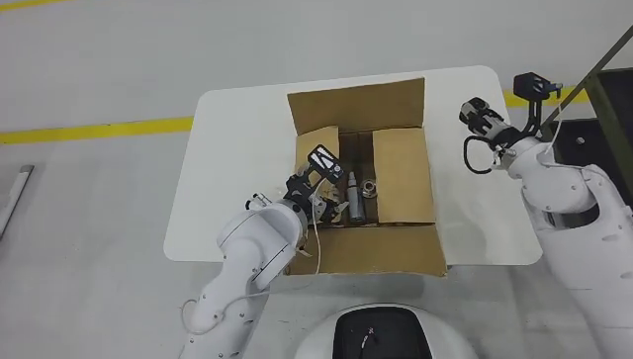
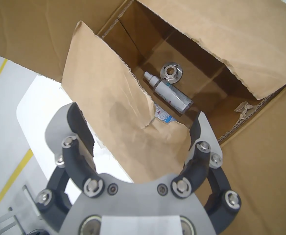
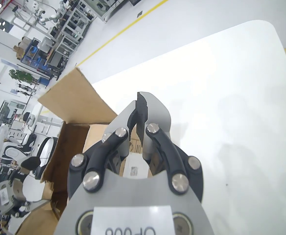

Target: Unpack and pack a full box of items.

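My left pincer is spread wide, straddling a torn flap of the cardboard box on the bench. On the box floor, a spray bottle lies just beside a metal flange. My right pincer is closed over the bench, beside the box.

The top view looks straight down from high above the table, taking in the whole open box and the surrounding floor. The left wrist view sits close over the box, facing down into it past the left gripper. The right wrist view looks low across the table past the right gripper toward the box's outside. All three share the box.
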Controlling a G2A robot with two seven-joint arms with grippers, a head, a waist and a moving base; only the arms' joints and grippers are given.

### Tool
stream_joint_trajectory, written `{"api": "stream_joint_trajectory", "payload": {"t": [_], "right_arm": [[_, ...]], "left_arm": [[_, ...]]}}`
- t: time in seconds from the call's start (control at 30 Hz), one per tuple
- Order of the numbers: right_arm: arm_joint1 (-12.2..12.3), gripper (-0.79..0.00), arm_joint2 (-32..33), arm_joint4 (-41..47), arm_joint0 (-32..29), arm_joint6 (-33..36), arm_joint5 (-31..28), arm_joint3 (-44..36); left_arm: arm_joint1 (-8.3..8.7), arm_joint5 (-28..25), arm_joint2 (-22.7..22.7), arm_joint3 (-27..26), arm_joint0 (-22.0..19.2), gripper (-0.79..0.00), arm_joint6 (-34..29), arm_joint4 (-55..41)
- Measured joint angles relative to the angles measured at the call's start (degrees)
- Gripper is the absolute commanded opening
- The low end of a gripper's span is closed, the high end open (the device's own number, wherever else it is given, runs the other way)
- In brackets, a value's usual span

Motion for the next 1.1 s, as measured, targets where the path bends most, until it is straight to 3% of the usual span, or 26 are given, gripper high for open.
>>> {"api": "stream_joint_trajectory", "payload": {"t": [0.2, 0.57, 0.83, 1.1], "right_arm": [[-0.8, -0.785, -2.6, 2.9, 7.7, -1.6, -1.4, 9.7], [-1.8, -0.785, -7.8, 11.8, 20.2, 8.0, -19.7, 28.4], [-1.8, -0.785, -9.1, 16.9, 22.7, 14.8, -31.5, 33.8], [-1.1, -0.785, -8.8, 18.2, 21.4, 18.0, -36.3, 32.3]], "left_arm": [[0.00, 0.0, 0.0, 0.0, 0.0, 0.000, 0.0, 0.0], [0.00, 0.0, 0.0, 0.0, 0.0, 0.000, 0.0, 0.0], [0.00, 0.0, 0.0, 0.0, 0.0, 0.000, 0.0, 0.0], [0.00, 0.0, 0.0, 0.0, 0.0, 0.000, 0.0, 0.0]]}}
